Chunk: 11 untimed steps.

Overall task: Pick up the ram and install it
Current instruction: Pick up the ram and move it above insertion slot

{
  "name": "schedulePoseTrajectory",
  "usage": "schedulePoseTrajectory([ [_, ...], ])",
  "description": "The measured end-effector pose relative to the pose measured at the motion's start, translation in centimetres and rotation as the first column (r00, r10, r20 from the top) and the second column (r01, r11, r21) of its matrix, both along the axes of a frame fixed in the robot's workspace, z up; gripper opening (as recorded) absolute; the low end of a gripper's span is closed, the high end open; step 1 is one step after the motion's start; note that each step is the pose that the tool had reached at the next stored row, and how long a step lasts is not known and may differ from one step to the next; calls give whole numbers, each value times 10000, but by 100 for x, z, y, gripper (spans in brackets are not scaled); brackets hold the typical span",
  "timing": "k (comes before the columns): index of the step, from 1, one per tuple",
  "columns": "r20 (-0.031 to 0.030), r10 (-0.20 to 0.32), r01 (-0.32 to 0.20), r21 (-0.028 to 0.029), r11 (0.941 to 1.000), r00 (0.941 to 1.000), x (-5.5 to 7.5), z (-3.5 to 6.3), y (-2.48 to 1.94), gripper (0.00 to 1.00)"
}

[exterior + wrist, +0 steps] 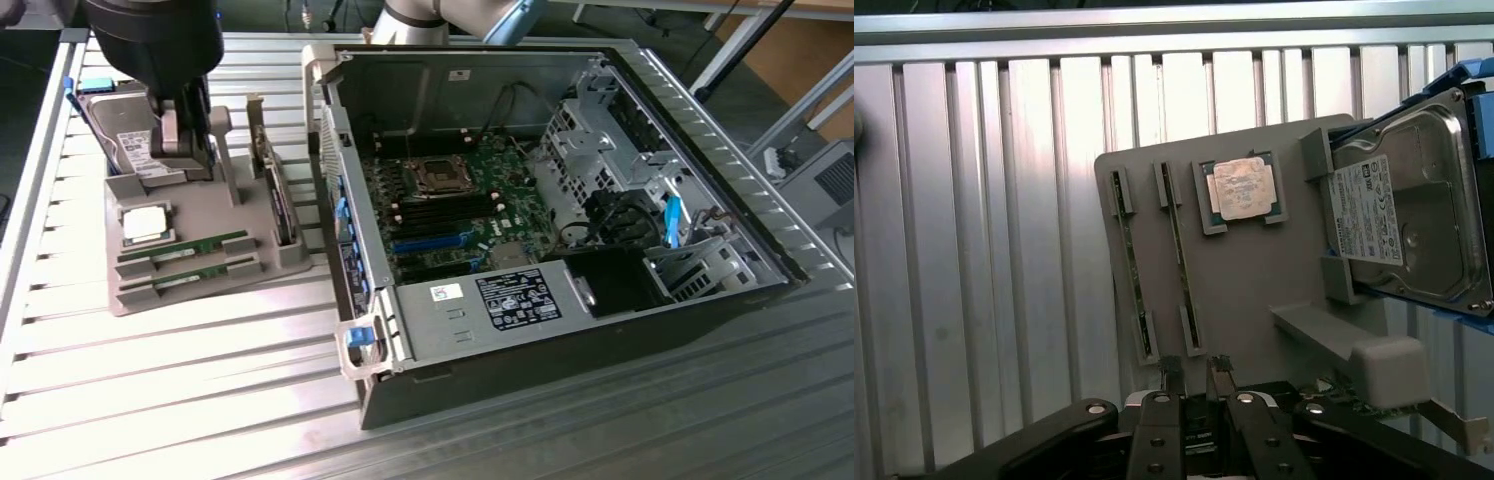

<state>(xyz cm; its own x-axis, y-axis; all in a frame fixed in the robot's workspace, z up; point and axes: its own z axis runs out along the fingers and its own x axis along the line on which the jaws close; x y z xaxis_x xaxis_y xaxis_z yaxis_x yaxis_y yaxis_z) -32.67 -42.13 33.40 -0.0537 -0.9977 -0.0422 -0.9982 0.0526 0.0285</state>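
Two ram sticks, thin green boards, stand on edge in slots of a grey holder tray point(200, 295). One ram stick point(187, 248) point(1179, 265) lies closer to the CPU, the other point(187, 275) point(1131, 265) beside it. My gripper point(184, 165) point(1195, 373) hangs above the tray's hard-drive end, away from the sticks. It is open, with nothing between its fingers. The open PC case point(747, 230) lies at the exterior view's right, its motherboard point(447, 205) exposed.
On the same tray sit a square silver CPU point(144, 225) point(1246, 190) and a hard drive point(127, 130) point(1404, 210). An upright grey bracket point(254, 150) rises from the tray beside my gripper. The case's wall point(334, 190) stands between tray and motherboard. Everything rests on a ribbed metal table point(200, 400).
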Motion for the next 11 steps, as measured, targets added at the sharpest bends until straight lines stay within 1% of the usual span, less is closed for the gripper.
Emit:
schedulePoseTrajectory([
  [4,0,3,-3,-2,10000,10000,1,-17,-10,22],
  [9,1,2,-2,0,10000,10000,0,-40,-34,22],
  [10,-1,228,-228,-2,9997,9997,-3,-95,-89,22],
  [11,0,794,-794,-1,9968,9968,-2,-102,-90,22],
])
